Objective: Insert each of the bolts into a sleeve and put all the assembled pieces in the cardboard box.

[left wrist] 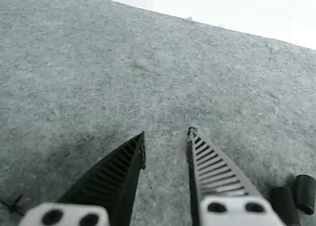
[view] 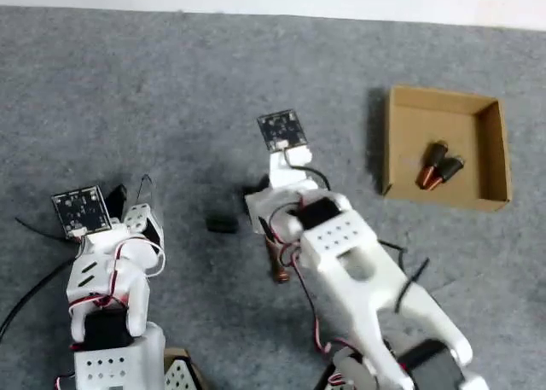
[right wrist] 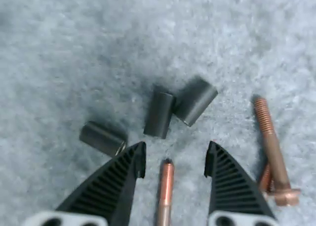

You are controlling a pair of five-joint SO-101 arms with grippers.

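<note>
Right jaws are spread apart, low over the grey bench (right wrist: pixel 59 43), not clamped on anything. One copper bolt (right wrist: pixel 166 191) lies in the gap between them, closer to one jaw, shank pointing out toward the tips.

Just past the tips are three dark sleeves. The near sleeve (right wrist: pixel 102 138) lies right by one tip. The middle sleeve (right wrist: pixel 159 114) and far sleeve (right wrist: pixel 195 100) are a bit further out, touching each other. Outside the other jaw there's a long bolt (right wrist: pixel 270 147), with a second bolt (right wrist: pixel 265 179) tucked partly under it near the head.

Left jaws are apart too, with just grey bench between them.

The cardboard box (view: pixel 493 142) is well apart from both sets of jaws, nearer the right ones. Two assembled pieces (view: pixel 438 168) lie side by side in it, touching.
</note>
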